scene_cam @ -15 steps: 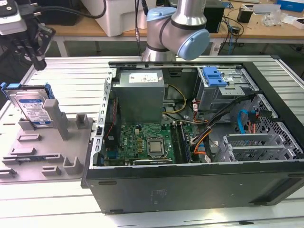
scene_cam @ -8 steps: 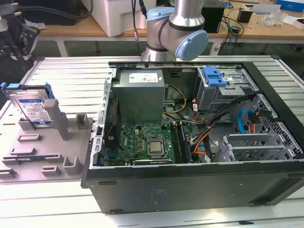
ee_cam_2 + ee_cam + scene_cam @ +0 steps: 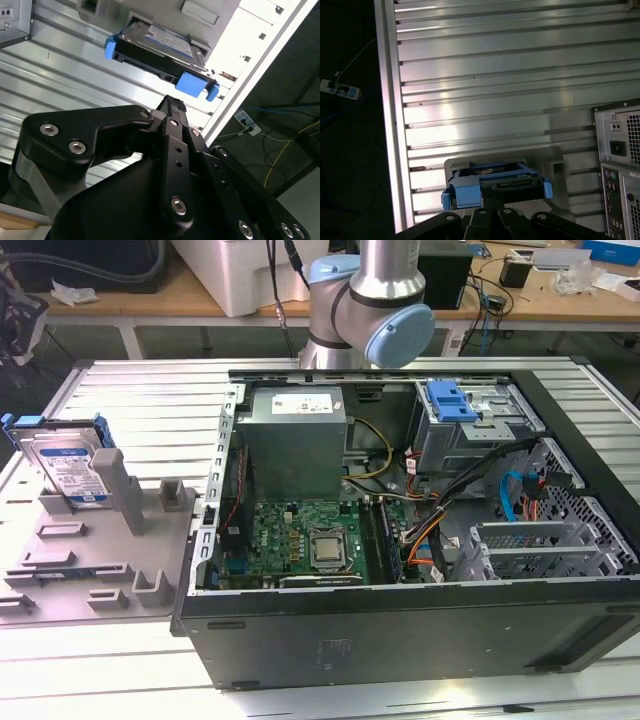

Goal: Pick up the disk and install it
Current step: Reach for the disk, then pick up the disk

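Note:
The disk (image 3: 68, 465) is a silver drive with a white-and-blue label in a blue carrier. It stands tilted on its edge in a grey holder (image 3: 110, 550) at the exterior view's left. Both wrist views show the disk (image 3: 160, 47) (image 3: 495, 182) just beyond the black gripper (image 3: 171, 102) (image 3: 493, 192). The gripper is shut with nothing in it and hangs apart from the disk, a short way from its blue carrier edge. The arm (image 3: 370, 300) rises behind the computer case.
An open computer case (image 3: 400, 500) lies on the ribbed metal table (image 3: 130, 390), with a metal drive cage topped by a blue latch piece (image 3: 452, 400) at its far right. Cables and a motherboard (image 3: 310, 540) lie inside. The table edge (image 3: 387, 125) runs beside the holder.

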### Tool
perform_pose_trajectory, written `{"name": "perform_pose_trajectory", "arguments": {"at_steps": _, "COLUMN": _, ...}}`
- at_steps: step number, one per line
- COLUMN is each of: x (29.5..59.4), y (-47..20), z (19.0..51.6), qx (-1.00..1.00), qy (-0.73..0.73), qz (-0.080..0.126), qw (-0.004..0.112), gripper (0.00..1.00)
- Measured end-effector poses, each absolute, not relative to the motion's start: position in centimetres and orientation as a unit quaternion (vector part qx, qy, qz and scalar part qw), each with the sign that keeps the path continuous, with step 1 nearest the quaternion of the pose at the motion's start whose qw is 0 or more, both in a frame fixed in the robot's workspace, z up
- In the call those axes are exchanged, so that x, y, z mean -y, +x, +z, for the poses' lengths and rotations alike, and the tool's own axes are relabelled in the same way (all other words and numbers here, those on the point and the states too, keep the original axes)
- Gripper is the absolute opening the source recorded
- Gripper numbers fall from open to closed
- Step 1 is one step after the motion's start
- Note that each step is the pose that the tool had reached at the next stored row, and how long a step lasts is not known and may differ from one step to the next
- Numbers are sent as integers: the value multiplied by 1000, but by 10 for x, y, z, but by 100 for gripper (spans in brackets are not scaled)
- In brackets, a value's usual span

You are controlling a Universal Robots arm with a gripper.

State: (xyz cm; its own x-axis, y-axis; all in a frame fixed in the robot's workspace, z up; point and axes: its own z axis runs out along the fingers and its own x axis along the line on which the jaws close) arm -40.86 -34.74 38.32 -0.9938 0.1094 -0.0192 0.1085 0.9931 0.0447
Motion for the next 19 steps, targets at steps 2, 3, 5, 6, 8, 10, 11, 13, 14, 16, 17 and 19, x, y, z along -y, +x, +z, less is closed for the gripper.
{"name": "perform_pose_trajectory", "arguments": {"at_steps": 2, "x": 345, "y": -419, "z": 382, "qx": -998, "qy": 55, "qz": 22, "qw": 11, "gripper": 11}}
{"name": "perform_pose_trajectory", "arguments": {"at_steps": 3, "x": 345, "y": -419, "z": 383, "qx": -998, "qy": 55, "qz": 22, "qw": 11, "gripper": 11}}
{"name": "perform_pose_trajectory", "arguments": {"at_steps": 5, "x": 345, "y": -419, "z": 383, "qx": -998, "qy": 55, "qz": 22, "qw": 11, "gripper": 11}}
{"name": "perform_pose_trajectory", "arguments": {"at_steps": 6, "x": 345, "y": -419, "z": 383, "qx": -998, "qy": 55, "qz": 22, "qw": 11, "gripper": 11}}
{"name": "perform_pose_trajectory", "arguments": {"at_steps": 8, "x": 345, "y": -420, "z": 383, "qx": -998, "qy": 55, "qz": 22, "qw": 11, "gripper": 11}}
{"name": "perform_pose_trajectory", "arguments": {"at_steps": 10, "x": 345, "y": -420, "z": 383, "qx": -998, "qy": 55, "qz": 22, "qw": 11, "gripper": 11}}
{"name": "perform_pose_trajectory", "arguments": {"at_steps": 11, "x": 345, "y": -420, "z": 383, "qx": -998, "qy": 55, "qz": 22, "qw": 11, "gripper": 11}}
{"name": "perform_pose_trajectory", "arguments": {"at_steps": 13, "x": 345, "y": -420, "z": 383, "qx": -998, "qy": 55, "qz": 22, "qw": 11, "gripper": 11}}
{"name": "perform_pose_trajectory", "arguments": {"at_steps": 14, "x": 345, "y": -420, "z": 383, "qx": -998, "qy": 55, "qz": 22, "qw": 11, "gripper": 11}}
{"name": "perform_pose_trajectory", "arguments": {"at_steps": 16, "x": 345, "y": -420, "z": 383, "qx": -998, "qy": 55, "qz": 22, "qw": 11, "gripper": 11}}
{"name": "perform_pose_trajectory", "arguments": {"at_steps": 17, "x": 345, "y": -420, "z": 383, "qx": -998, "qy": 55, "qz": 22, "qw": 11, "gripper": 11}}
{"name": "perform_pose_trajectory", "arguments": {"at_steps": 19, "x": 345, "y": -420, "z": 383, "qx": -998, "qy": 55, "qz": 20, "qw": 11, "gripper": 11}}
